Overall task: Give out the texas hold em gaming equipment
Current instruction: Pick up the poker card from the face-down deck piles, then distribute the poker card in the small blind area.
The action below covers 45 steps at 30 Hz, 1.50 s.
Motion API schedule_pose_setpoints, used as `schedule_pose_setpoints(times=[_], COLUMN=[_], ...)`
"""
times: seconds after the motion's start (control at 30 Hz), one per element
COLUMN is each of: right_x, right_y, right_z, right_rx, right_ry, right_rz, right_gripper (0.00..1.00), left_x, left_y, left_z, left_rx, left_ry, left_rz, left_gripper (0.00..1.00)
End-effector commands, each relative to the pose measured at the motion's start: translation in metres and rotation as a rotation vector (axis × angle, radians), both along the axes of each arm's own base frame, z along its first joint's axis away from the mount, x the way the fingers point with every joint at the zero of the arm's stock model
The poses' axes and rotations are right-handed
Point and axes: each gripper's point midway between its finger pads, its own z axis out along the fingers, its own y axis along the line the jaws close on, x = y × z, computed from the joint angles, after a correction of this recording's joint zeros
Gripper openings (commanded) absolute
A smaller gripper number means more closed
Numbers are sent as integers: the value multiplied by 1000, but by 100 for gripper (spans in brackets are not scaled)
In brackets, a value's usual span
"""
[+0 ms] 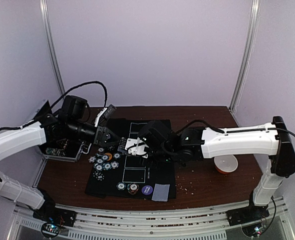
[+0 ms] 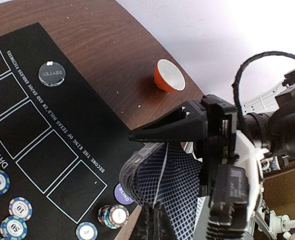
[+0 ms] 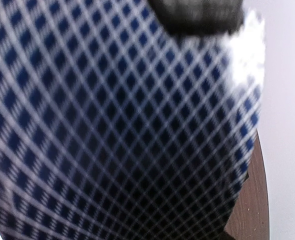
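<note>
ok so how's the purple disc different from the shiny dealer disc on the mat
The purple disc is plain purple; the dealer disc is glossy black and silver. The purple disc sits at the mat's edge beside a stack of chips, partly hidden by the fanned cards in the left wrist view; the dealer disc lies alone and fully in view. Both are round, lie flat on the black mat and carry lettering.

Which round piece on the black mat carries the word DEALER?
The silvery disc, lying alone near the mat's edge; the striped chips show numbers instead.
</note>
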Motion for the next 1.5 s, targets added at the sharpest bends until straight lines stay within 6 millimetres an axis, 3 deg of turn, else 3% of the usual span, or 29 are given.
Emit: schedule_pose_setpoints(times=[0.0,0.13,0.33,0.6,0.8,0.9,1.03,1.13,1.47], right_x=[9,14,32,55,63,64,65,65,49], right_y=[-17,-30,-66,-124,-149,-152,-162,-169,-175], right_z=[14,13,9,27,34,31,24,20,25], right_rx=[53,58,60,113,191,217,203,177,158], right_ry=[-7,-8,-6,-20,-3,21,20,17,-6], right_rz=[-61,-89,-173,-323,-474,-537,-603,-636,-653], right_gripper=[47,47,47,47,46,45,44,44,43], left_x=[13,18,30,39,29,27,13,-6,-74], left_y=[7,17,39,49,26,29,28,10,-59], left_z=[40,53,59,11,12,17,9,5,-54], left_rx=[-47,-36,15,196,-34,-174,-292,-323,-264], left_ry=[-131,-184,-200,-124,10,49,99,139,158], left_rz=[61,106,166,184,412,588,774,852,920], left_gripper=[0,0,0,0,0,0,0,0,0])
